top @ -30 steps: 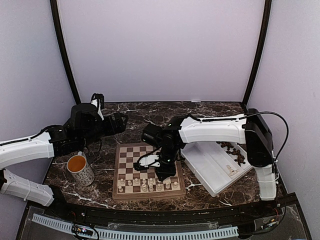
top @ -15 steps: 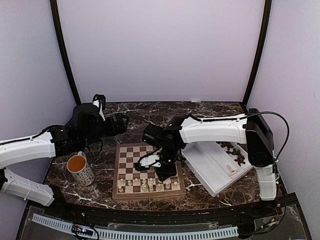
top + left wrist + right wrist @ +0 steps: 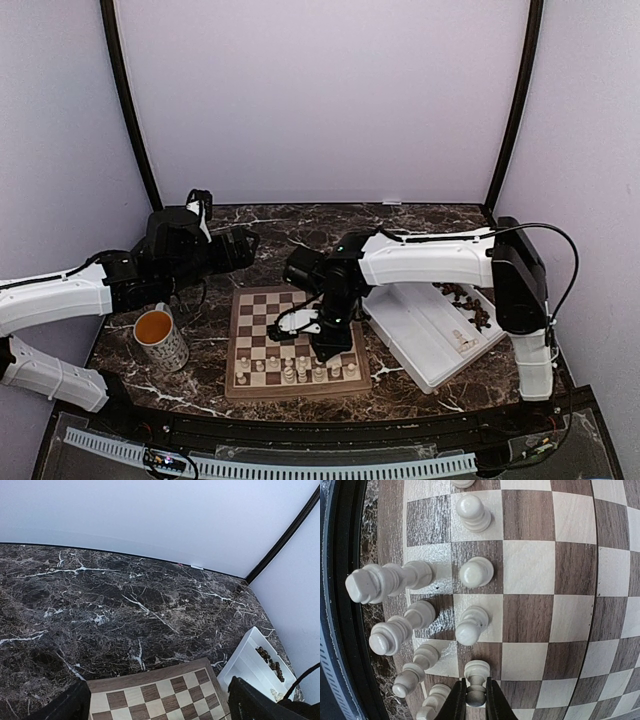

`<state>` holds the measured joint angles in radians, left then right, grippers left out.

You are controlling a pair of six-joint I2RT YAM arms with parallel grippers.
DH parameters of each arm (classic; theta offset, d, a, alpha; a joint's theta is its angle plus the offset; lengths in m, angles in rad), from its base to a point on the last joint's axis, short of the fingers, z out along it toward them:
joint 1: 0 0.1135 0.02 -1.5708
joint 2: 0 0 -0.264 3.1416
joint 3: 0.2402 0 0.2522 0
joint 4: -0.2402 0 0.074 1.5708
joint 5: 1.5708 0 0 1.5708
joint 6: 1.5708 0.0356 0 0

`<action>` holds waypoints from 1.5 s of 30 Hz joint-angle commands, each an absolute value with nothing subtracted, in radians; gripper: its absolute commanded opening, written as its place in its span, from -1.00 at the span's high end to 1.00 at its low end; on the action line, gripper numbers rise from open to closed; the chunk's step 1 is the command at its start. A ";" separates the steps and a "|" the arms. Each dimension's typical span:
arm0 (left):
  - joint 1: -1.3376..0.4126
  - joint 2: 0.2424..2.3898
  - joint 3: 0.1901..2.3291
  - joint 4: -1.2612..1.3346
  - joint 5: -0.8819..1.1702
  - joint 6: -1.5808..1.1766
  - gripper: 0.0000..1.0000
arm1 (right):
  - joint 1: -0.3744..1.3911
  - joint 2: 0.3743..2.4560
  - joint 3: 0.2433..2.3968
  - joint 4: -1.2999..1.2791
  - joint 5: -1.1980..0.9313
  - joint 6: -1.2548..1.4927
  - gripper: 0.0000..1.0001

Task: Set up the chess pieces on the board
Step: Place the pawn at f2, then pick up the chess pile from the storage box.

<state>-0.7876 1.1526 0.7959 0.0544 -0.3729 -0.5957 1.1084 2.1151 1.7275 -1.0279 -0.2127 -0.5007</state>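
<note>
Board (image 3: 297, 387): lay flat on the marble table (image 3: 125, 595), just beyond the arm bases.
Pale chess pieces (image 3: 296, 372): stood in two ranks on the board's nearest squares, taller figures in the outer rank and pawns in the next.
Right arm: rose from its base at the near right, folded at the elbow, ran leftward over the tray, then bent steeply down at the wrist above the board.
Right gripper (image 3: 476, 692): pointed down over the pawn rank, fingers narrow on either side of one pale pawn (image 3: 476, 672); could not tell whether pressed on it or just clear.
Mug (image 3: 162, 338): stood left of the board, orange inside.
Tray (image 3: 425, 335): white, lay angled to the right of the board.
Dark pieces (image 3: 470, 305): heaped in the tray's far compartment.
Left arm: stretched in from the left, forearm above the mug.
Left gripper (image 3: 240, 245): hung above bare marble beyond the board's far left corner, jaws spread wide, nothing between them.
</note>
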 commanded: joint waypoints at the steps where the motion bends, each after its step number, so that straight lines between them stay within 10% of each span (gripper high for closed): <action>1: -0.780 1.154 0.789 0.072 -0.359 -0.603 -0.97 | 1.125 2.117 1.756 -1.039 -0.228 -0.505 0.69; 26: -0.779 1.163 0.822 0.101 -0.300 -0.487 -0.98 | 1.051 1.951 1.760 -1.089 -0.274 -0.520 0.45; 45: -0.785 1.486 1.087 0.172 0.230 -0.414 -0.37 | 0.433 1.405 0.929 -0.943 -0.090 -0.586 0.51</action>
<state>-0.7830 1.4532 1.0203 0.1886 0.1444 -0.3878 0.4362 1.4506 1.0195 -0.9855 -0.1535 -0.5743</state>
